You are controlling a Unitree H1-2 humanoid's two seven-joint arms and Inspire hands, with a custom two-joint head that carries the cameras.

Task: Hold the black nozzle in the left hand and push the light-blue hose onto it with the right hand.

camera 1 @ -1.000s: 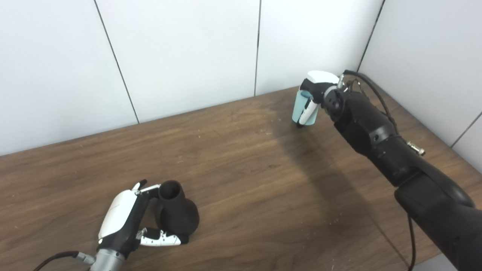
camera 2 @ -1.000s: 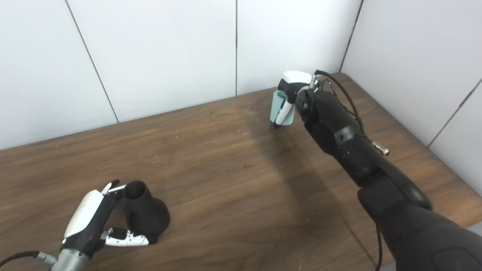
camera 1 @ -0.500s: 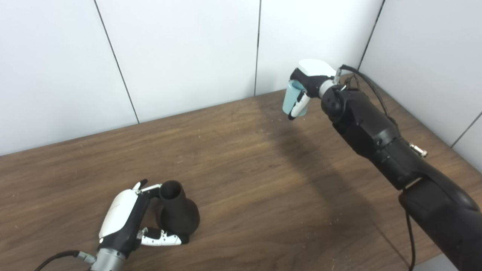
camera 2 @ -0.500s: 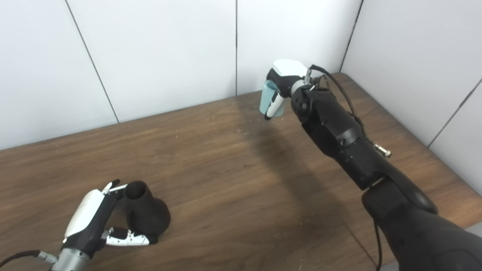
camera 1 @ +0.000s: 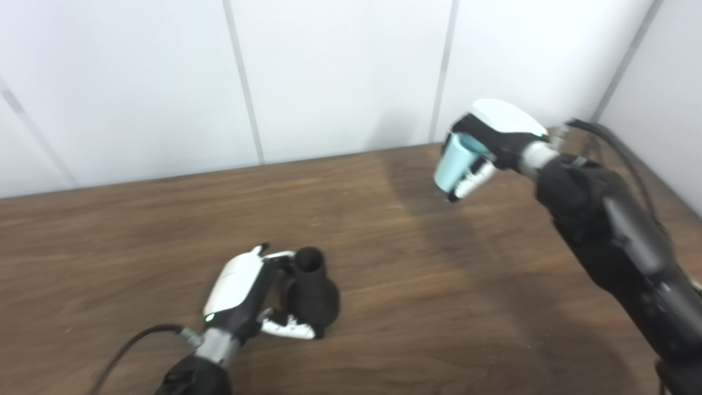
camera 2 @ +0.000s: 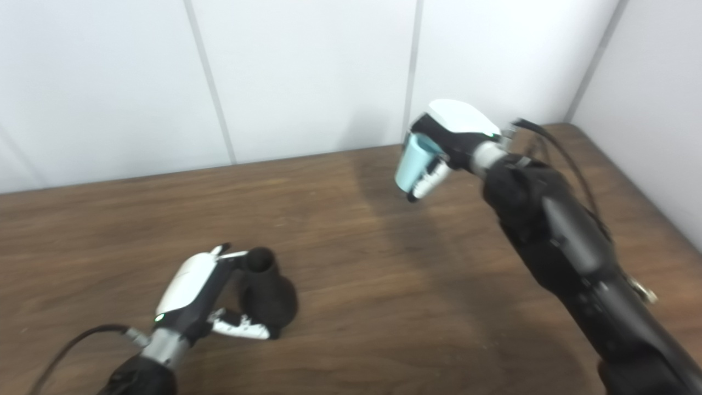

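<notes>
The black nozzle (camera 1: 313,293) stands upright on the wooden table (camera 1: 137,230), narrow open end up, near the front left. My left hand (camera 1: 247,296) wraps it from the left, fingers at the neck and thumb along the base, shut on it. My right hand (camera 1: 485,148) is raised above the table at the back right, shut on the short light-blue hose (camera 1: 454,163), whose lower end tilts down and to the left. Hose and nozzle are far apart.
White wall panels (camera 1: 329,71) close the table at the back and on the right. A black cable (camera 1: 614,145) runs along the right forearm. The table's right edge (camera 2: 630,181) lies near the right arm.
The camera has swung, shifting the whole picture to the right. My right hand has lifted the light-blue hose off the table and tilted it toward the left. The left hand stays on the nozzle.
</notes>
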